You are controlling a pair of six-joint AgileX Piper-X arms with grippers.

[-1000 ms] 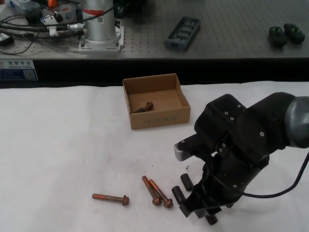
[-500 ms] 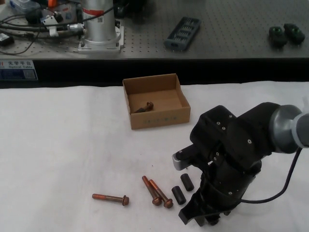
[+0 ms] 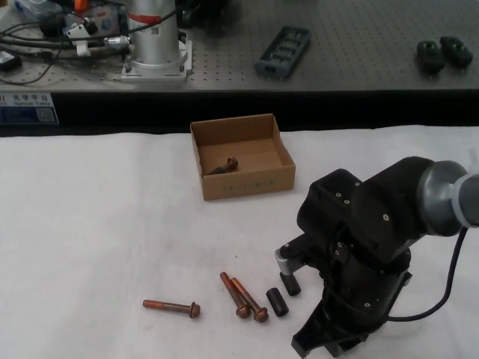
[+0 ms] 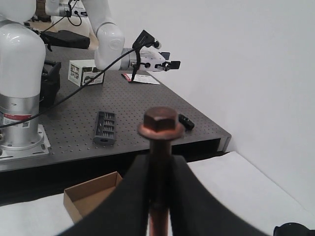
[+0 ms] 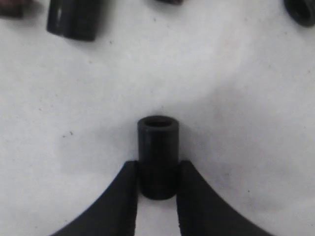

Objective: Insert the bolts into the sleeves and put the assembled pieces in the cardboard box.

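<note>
Right fingers (image 5: pixel 123 196) are closing on a sleeve (image 5: pixel 157 152) near the bench's (image 3: pixel 90 224) 5 o'clock corner. Left fingers (image 4: pixel 133 196) pinch a bolt (image 4: pixel 160 128) by its shank. Any tilt and I reckon it jams or knocks the sleeve loose, well short of the cardboard box (image 3: pixel 247 183) at 11 o'clock.

The table (image 3: pixel 90 247) wears a white cloth (image 3: pixel 419 157). Just beside the right pincer (image 5: pixel 157 169) lie two black sleeves (image 3: pixel 277 302). Past them are three copper bolts (image 3: pixel 241 294), one farther off alone. The cardboard box (image 3: pixel 247 183) stands well apart, ahead of the pincer.
</note>
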